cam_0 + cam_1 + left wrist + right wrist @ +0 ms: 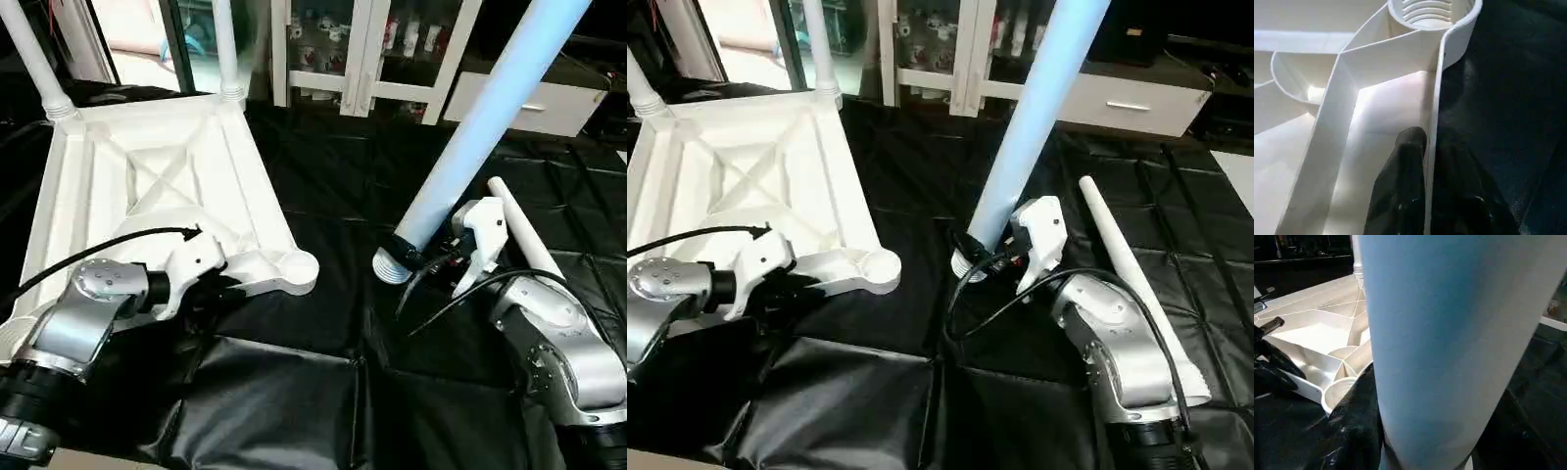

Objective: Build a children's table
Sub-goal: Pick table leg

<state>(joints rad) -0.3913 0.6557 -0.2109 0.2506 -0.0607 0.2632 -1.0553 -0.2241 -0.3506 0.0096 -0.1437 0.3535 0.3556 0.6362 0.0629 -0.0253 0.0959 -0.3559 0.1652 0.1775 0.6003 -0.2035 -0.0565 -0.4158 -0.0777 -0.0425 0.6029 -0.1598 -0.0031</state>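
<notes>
Top pinned at its rim, third leg in your right gripper

Your left gripper (1425, 196) is clamped across the thin raised rim of the upturned table top (147, 176), just short of the empty threaded corner socket (294, 269); that wall is stiff but narrow and slick, so grip low. Your right gripper (441, 257) is grasping the held leg (490, 117) near its ribbed end: light, hollow, long, likely to lever. A spare leg (524, 235) lies just beyond it on the bench (323, 186).
</notes>
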